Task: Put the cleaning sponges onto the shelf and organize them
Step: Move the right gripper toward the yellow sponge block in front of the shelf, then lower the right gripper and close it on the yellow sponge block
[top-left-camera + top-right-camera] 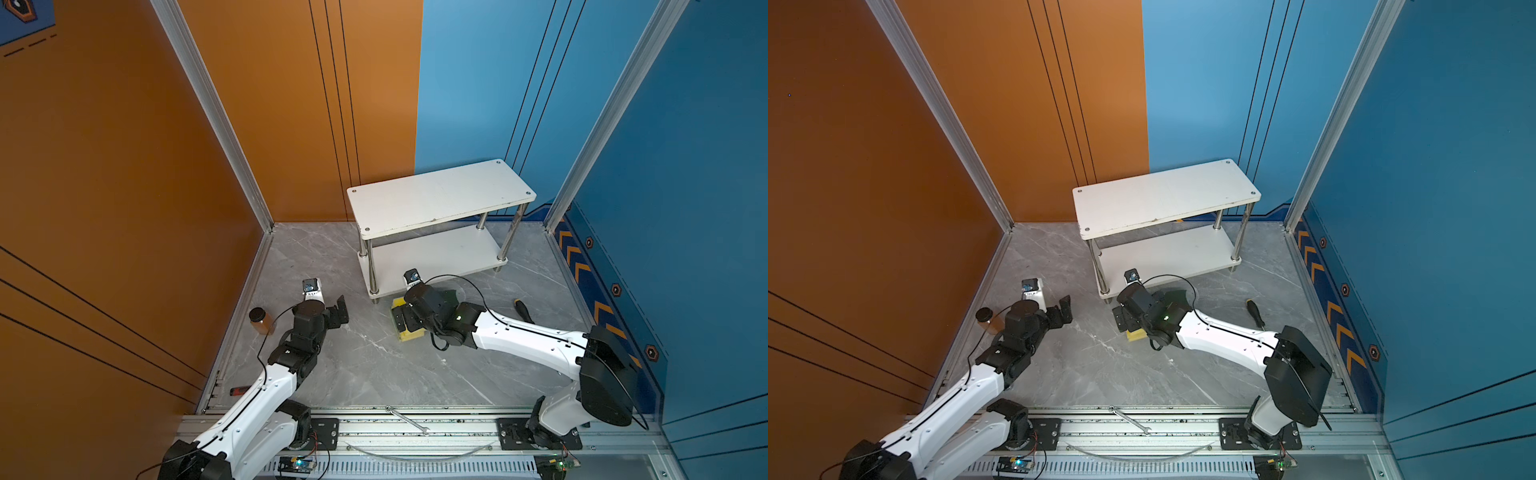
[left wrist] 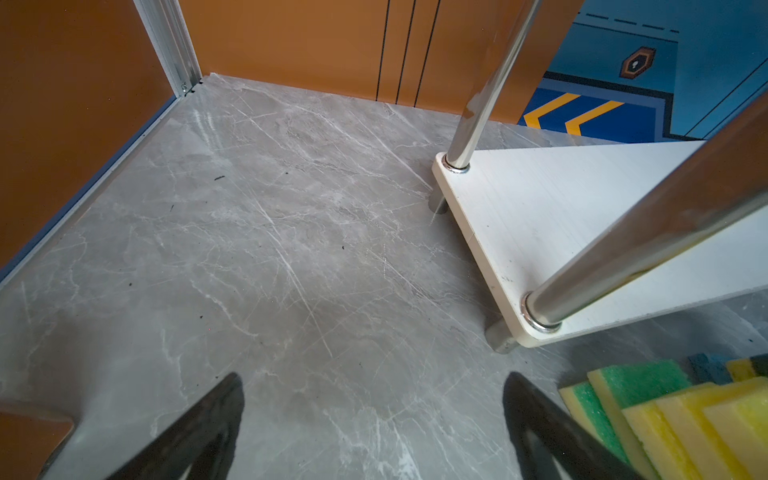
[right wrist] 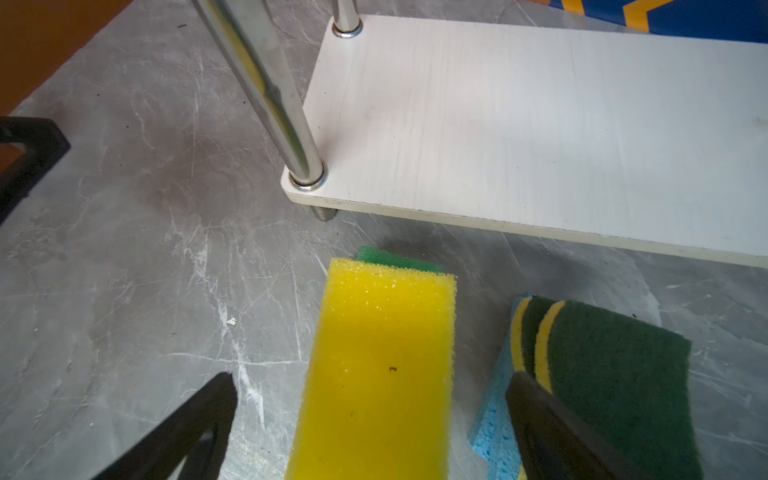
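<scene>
Two claws, left claw [image 2: 374, 376] released, right claw [image 3: 372, 375] released astride one yellow sponge [image 3: 382, 324], two dark-green sponges [image 3: 615, 353], one blue sponge [image 3: 492, 419]

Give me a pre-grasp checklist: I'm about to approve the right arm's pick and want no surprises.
1. The right pincer open: ok.
2. The yellow sponge lined up between its two sides: ok.
3. Clearance from the dark-green sponge beside it: cannot tell.
4. The shelf's lower board bare for placing: ok.
5. The left pincer open and apart from the sponges: ok.
</scene>
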Robot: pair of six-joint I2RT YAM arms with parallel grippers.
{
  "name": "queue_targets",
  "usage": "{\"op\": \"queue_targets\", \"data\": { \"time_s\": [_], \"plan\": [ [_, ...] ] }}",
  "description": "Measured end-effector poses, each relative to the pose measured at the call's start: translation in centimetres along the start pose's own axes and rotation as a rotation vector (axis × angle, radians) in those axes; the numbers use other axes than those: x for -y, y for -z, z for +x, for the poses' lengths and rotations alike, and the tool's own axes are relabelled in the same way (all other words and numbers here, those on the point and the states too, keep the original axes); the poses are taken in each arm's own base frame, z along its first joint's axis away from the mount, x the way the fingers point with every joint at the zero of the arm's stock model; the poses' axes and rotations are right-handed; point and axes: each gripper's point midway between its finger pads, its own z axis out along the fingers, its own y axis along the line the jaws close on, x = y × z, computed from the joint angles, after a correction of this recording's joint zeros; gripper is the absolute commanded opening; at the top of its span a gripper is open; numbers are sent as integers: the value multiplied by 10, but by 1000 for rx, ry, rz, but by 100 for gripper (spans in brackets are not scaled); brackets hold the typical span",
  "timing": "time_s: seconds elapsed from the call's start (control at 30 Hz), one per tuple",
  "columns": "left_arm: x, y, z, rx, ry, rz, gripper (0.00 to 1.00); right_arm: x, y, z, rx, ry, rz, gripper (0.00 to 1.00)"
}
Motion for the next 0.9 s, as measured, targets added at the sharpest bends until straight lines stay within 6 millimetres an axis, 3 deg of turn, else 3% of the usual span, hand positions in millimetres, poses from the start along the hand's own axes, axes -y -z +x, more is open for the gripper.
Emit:
{"op": "queue_targets", "data": {
  "time_s": [0.4, 0.9],
  "plan": [
    [-3, -6, 9, -53, 40, 31, 98, -6, 4, 22, -78, 26, 28, 96],
    [-1, -10, 17, -83, 55, 41, 98, -2, 2, 29, -105, 23, 50, 88]
  ]
}}
